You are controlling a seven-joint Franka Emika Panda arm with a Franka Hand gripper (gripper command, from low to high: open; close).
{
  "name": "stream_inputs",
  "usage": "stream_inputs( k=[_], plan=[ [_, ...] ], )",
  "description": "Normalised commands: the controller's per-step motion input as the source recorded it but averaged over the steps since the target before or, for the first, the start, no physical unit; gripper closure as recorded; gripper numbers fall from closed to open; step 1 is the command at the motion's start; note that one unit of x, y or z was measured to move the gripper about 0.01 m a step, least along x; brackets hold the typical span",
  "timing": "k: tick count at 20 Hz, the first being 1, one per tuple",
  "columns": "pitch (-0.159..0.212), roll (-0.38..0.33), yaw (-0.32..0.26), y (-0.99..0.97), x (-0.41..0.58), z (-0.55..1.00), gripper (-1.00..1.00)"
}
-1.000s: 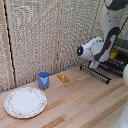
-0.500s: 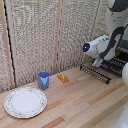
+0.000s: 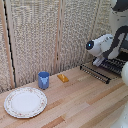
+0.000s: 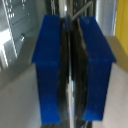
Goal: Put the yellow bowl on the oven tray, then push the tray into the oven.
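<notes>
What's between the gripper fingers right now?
In the wrist view the blue fingers sit nearly closed on a thin metal edge, likely the baking sheet. The yellow dish is hidden behind the arm.

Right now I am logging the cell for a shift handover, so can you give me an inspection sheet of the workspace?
Surface: light wooden tabletop, nothing spilled that I can see.
Job's things: dark slatted metal baking sheet at the exterior view's right; yellow dish and oven body not clearly seen.
Clutter: small blue cup, small orange block, large white patterned plate, all apart from each other.
Grippers: blue-tipped two-fingered grabber shut on a thin metal edge, apparently the baking sheet's rim.
Cables: nothing seen.
Surroundings: woven beige screen panels behind the table.
</notes>
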Motion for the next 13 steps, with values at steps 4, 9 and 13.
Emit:
stream_inputs(
  k=[4, 9, 13],
  plan=[
    [-0.024, 0.060, 0.011, 0.20, 0.006, 0.38, -1.00],
    [0.097, 0.100, -0.016, 0.33, 0.139, 0.56, -1.00],
    [0.136, 0.089, -0.112, 0.37, 0.141, 0.44, -1.00]
  ],
)
